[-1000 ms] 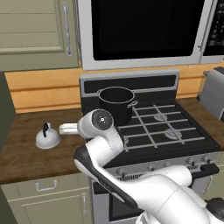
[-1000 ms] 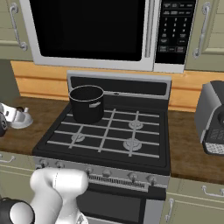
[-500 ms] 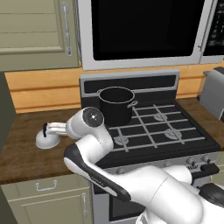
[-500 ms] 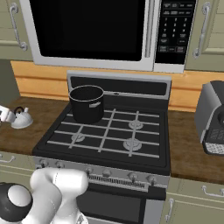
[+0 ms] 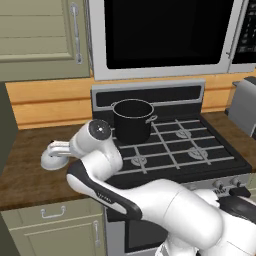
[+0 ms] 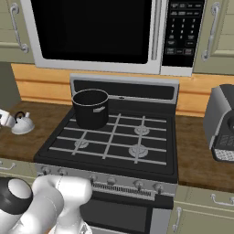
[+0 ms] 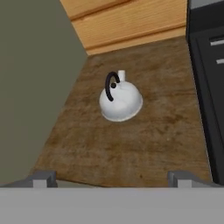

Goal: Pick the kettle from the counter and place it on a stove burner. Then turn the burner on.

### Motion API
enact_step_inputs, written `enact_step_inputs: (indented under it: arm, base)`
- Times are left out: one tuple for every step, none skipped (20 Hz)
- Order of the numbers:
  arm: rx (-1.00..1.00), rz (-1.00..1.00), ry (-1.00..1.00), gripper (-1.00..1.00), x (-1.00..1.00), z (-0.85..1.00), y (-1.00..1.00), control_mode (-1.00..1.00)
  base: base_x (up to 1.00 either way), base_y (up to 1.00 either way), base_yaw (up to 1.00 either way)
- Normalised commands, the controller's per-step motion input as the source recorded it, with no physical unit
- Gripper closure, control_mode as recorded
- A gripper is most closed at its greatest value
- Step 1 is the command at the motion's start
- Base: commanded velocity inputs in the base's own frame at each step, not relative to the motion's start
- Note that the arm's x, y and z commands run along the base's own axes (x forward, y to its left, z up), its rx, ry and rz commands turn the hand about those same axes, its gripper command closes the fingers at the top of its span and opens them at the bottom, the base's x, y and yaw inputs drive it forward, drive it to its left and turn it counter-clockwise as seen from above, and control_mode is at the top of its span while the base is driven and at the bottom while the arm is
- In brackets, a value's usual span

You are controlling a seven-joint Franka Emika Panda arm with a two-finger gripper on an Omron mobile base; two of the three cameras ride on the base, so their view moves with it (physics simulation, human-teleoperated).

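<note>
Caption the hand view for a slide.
Kettle upright on the wooden counter beside the stove, open gripper above it.

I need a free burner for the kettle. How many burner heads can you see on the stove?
3 show: front left, front right and back right. The black pot stands at the back left and may hide a fourth. The kettle sits on the counter.

Both base views look forward and down over the stove, one from behind-left, one from behind-right, sharing the black pot and microwave. The right one also catches the kettle at its left edge. The hand view looks down on that kettle on the counter, close in.
</note>
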Motion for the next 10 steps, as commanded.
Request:
enact_step_inputs:
  arm:
    - [-0.07,0.0,0.0,-1.0,0.16,-0.06,0.0,-1.0]
    - [-0.05,-0.01,0.0,-1.0,0.15,-0.05,0.0,-1.0]
    - [-0.05,-0.01,0.0,-1.0,0.12,-0.03,0.0,-1.0]
    - [-0.05,0.0,0.0,-1.0,0.1,0.0,0.0,-1.0]
    - [-0.06,0.0,0.0,-1.0,0.11,-0.01,0.0,-1.0]
    - [-0.07,0.0,0.01,-1.0,0.13,-0.01,0.0,-1.0]
    - [-0.09,0.0,0.02,-1.0,0.14,-0.04,0.0,-1.0]
    - [-0.12,0.0,0.02,-1.0,0.13,-0.08,0.0,-1.0]
    - [-0.13,0.0,0.01,-1.0,0.13,-0.12,0.0,-1.0]
    - [-0.14,0.0,0.0,-1.0,0.12,-0.17,0.0,-1.0]
  base:
    - [0.0,0.0,0.0]
    - [0.0,0.0,0.0]
    - [0.0,0.0,0.0]
    - [0.0,0.0,0.0]
    - [0.0,0.0,0.0]
    - [0.0,0.0,0.0]
    - [0.0,0.0,0.0]
    - [0.0,0.0,0.0]
    - [0.0,0.0,0.0]
    - [0.0,0.0,0.0]
